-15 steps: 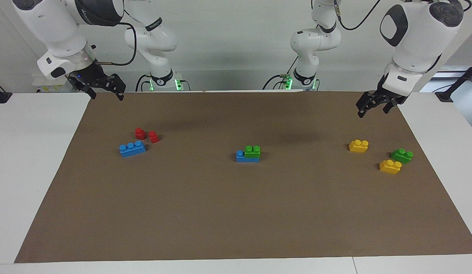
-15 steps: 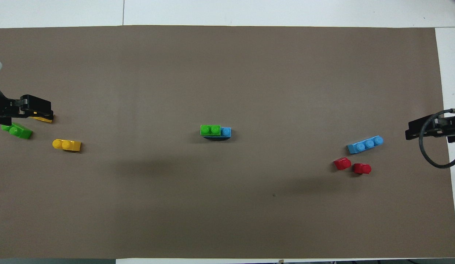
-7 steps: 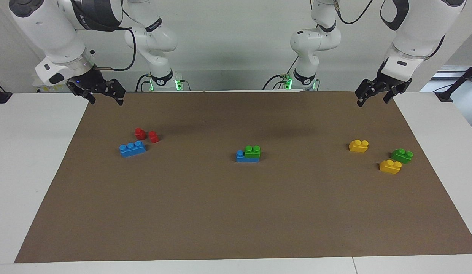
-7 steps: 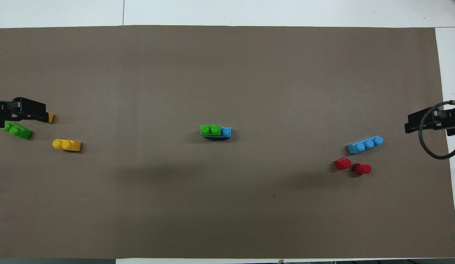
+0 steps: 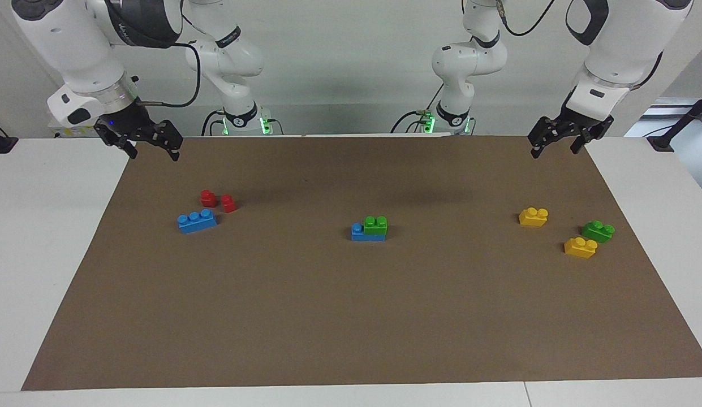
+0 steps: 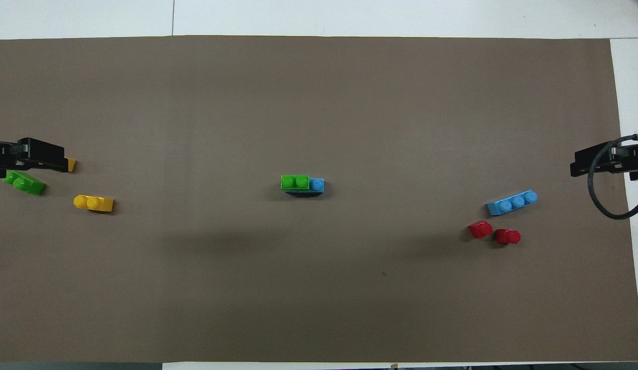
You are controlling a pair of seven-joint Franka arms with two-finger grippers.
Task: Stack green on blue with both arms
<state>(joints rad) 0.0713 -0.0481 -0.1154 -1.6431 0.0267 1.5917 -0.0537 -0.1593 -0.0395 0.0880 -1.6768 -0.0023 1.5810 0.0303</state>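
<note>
At the centre of the brown mat that covers the white counter, a green two-stud brick sits pressed onto a blue three-stud brick, covering two studs and leaving one blue stud bare; the stack appears finished. The left end effector, at the upper right of the facing frame, hangs in the air over the mat's corner with its fingers apart and empty. The right end effector, at the upper left, hangs likewise over the opposite corner, fingers apart and holding nothing. Both arms look parked clear of the bricks, probably so the result stands unobstructed.

Spare pieces lie where they would not interfere: a second blue brick and two red single-stud bricks in the left-hand part of the facing frame, and a second green brick with two yellow bricks in the right-hand part. A dark band on the right arm carries white lettering too foreshortened to read; the collars of the arm bases bear small round marks, not legible.
</note>
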